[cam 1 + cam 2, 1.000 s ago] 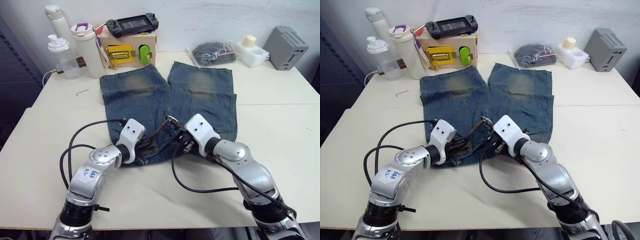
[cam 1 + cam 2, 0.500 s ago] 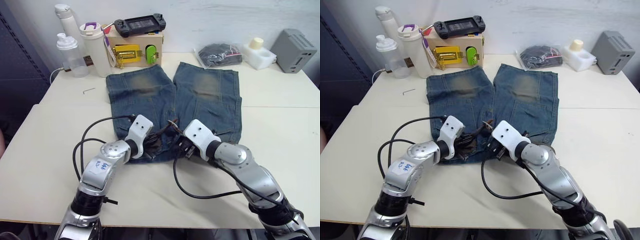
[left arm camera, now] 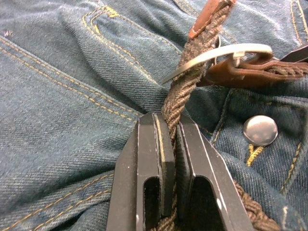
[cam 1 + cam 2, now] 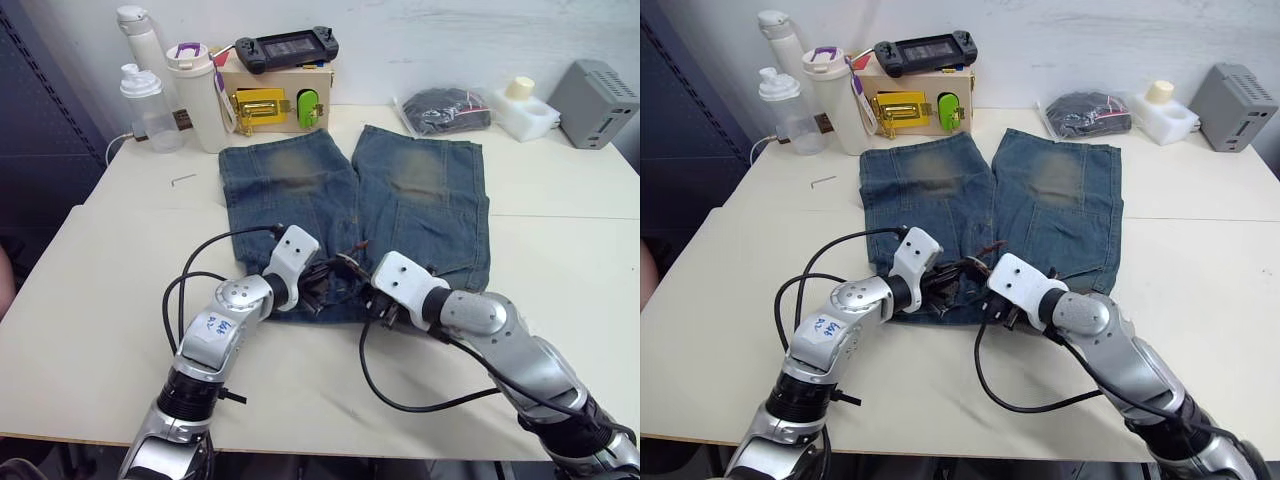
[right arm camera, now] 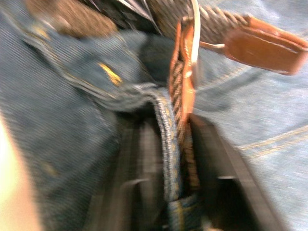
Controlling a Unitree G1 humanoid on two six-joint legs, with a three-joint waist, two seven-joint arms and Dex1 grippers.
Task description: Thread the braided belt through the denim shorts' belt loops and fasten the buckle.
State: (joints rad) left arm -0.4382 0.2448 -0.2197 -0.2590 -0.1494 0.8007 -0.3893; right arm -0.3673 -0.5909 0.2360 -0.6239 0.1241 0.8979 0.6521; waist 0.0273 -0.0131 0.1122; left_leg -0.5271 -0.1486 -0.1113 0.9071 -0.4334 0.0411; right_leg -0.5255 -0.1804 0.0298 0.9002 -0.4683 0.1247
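The denim shorts (image 4: 352, 210) lay flat mid-table, waistband toward the near edge and the 2 legs reaching toward the far edge. At the waistband the left pincer (image 3: 169, 144) was clamped on the braided belt (image 3: 185, 89), its strap twisted between the pads just short of the buckle (image 3: 219, 53). Right of it, the right pincer (image 5: 168, 159) was opening around the leather at the belt's buckle end, beside a fold of waistband denim; no belt loops could be told apart.

The belt looked limp and rope-like, apt to twist, so it is best held close to the end being fed. The buckle is rigid and probably slick. The denim looked soft and bunched easily.

Along the far-left edge stood 3 lidded bottles (image 4: 195, 95), contents unseen; at the far right lay a clear bag (image 4: 442, 108) of dark items.
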